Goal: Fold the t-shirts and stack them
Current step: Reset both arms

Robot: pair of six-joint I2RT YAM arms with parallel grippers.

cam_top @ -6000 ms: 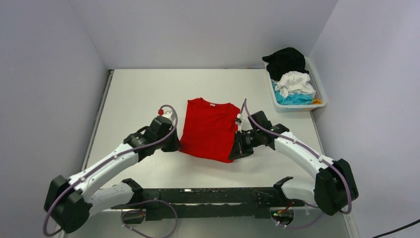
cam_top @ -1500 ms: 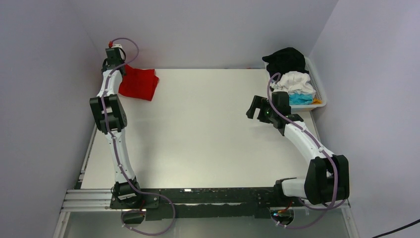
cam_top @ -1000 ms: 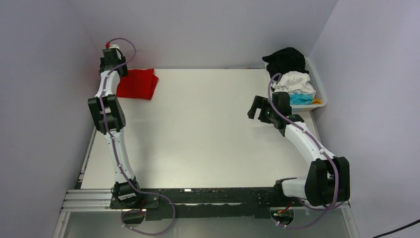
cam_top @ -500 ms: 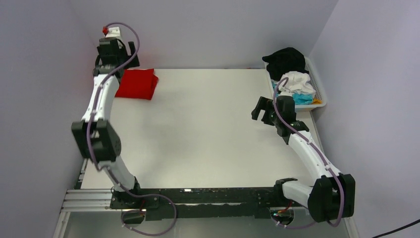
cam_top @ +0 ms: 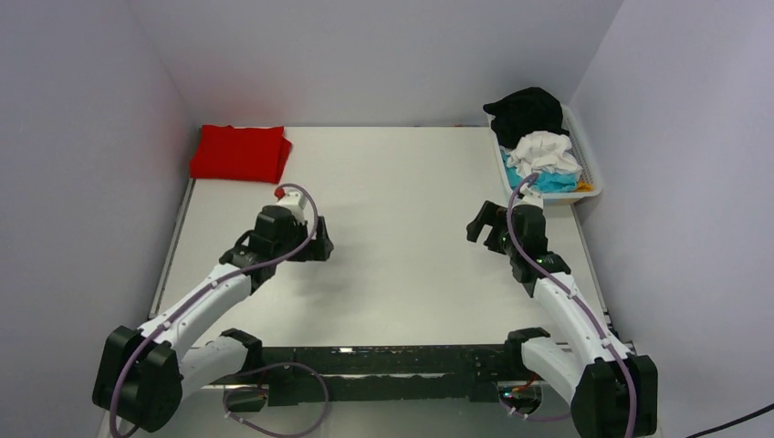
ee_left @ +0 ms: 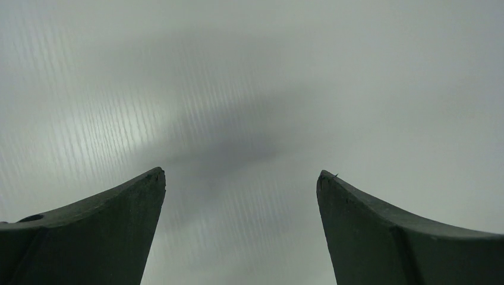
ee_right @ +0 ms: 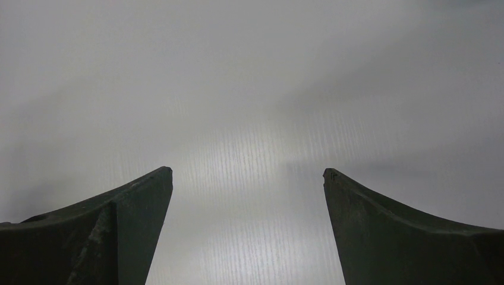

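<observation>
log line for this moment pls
left hand: open, empty | right hand: open, empty | red t-shirt: folded, far-left corner | black t-shirt, white t-shirt, turquoise t-shirt: heaped in basket

Table (cam_top: pixel 402 228) in front of me: pale grey, matte, faint ribbed grain seen up close. Far-left corner: red t-shirt (cam_top: pixel 239 153), folded flat into a rectangle. Far-right edge: white slatted basket (cam_top: pixel 548 196), by the side wall. The two are well apart.
</observation>
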